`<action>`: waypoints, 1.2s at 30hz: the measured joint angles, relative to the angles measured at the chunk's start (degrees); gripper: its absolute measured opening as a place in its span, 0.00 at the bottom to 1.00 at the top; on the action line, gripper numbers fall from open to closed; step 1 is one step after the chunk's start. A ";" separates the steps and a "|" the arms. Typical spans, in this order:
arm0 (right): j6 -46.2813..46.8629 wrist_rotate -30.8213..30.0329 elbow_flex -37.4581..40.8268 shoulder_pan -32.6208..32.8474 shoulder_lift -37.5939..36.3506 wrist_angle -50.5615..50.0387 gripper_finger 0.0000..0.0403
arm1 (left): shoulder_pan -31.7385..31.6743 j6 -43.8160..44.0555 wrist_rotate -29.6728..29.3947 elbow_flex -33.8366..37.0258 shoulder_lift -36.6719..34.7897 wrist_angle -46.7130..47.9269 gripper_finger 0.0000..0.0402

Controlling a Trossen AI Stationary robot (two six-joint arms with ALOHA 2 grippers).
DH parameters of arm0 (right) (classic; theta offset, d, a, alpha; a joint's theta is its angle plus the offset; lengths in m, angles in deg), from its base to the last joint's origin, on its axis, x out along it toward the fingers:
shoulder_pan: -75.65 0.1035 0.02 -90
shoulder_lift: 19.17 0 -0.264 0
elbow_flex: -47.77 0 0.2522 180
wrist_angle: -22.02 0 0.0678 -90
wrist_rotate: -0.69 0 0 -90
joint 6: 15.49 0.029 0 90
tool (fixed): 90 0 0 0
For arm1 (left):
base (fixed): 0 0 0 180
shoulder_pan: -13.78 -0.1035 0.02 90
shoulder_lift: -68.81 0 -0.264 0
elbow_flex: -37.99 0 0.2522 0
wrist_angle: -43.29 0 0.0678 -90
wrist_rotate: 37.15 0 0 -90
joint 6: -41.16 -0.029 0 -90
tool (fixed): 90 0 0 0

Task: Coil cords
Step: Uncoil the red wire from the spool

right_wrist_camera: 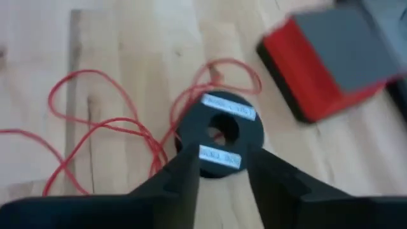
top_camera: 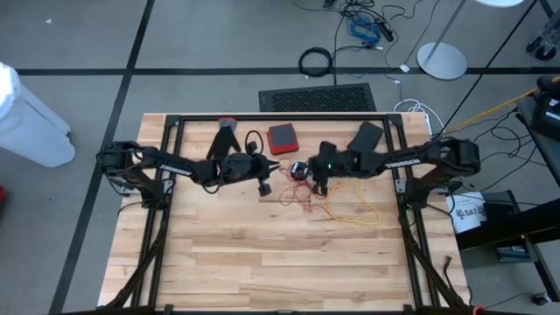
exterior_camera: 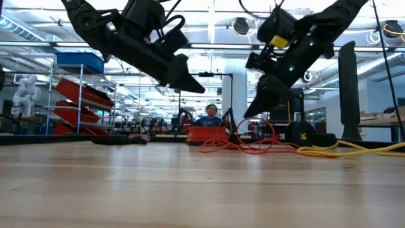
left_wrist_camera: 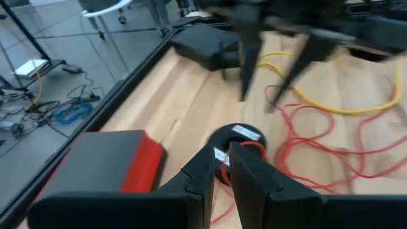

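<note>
Cords are lying uncoiled near the middle of the bench (top_camera: 262, 262), toward its far edge: a red cord (right_wrist_camera: 95, 127) is sprawling in loose loops beside a black spool (right_wrist_camera: 219, 135), and a yellow cord (top_camera: 360, 213) is trailing toward the right edge. My right gripper (right_wrist_camera: 219, 175) is hovering just over the spool, fingers apart and gripping nothing. My left gripper (left_wrist_camera: 219, 168) is waiting close by, above the bench beside a red box (top_camera: 282, 138), fingers nearly together and empty. Judging by the slack loops, I am taking the coiling as barely begun; both cords are awaiting winding.
</note>
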 joint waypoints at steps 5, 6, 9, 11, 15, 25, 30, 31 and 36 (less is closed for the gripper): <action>-8.79 -10.39 -0.01 6.39 0.00 2.84 0.40 | -1.59 0.20 0.07 -0.02 1.04 -0.39 0.14; -9.60 -11.19 -0.02 6.96 0.03 3.44 0.40 | -1.79 0.45 0.19 -0.02 1.59 -0.74 0.14; -10.49 -11.92 -0.07 7.75 1.24 4.52 0.41 | -2.12 1.07 2.12 -0.02 3.69 -2.58 0.14; -10.53 -11.88 -0.07 7.80 2.73 4.90 0.40 | -2.06 2.39 3.17 -0.02 5.46 -4.09 0.14; -10.67 -12.23 -0.07 7.74 6.15 5.40 0.39 | -2.04 3.52 4.17 -0.02 8.21 -6.34 0.14; -13.76 -16.50 -0.07 8.18 13.78 15.06 0.39 | -2.04 3.61 4.16 -0.04 10.02 -6.77 0.14; -13.22 -17.23 -0.07 8.18 15.79 15.54 0.39 | -2.04 3.65 4.16 -0.04 10.02 -6.65 0.14; -12.95 -18.19 -0.07 8.15 16.07 15.61 0.38 | -2.04 3.66 4.16 -0.04 10.02 -6.64 0.14; -12.95 -21.35 -0.07 7.96 16.24 16.76 0.35 | -2.04 3.69 4.15 -0.04 10.02 -6.71 0.14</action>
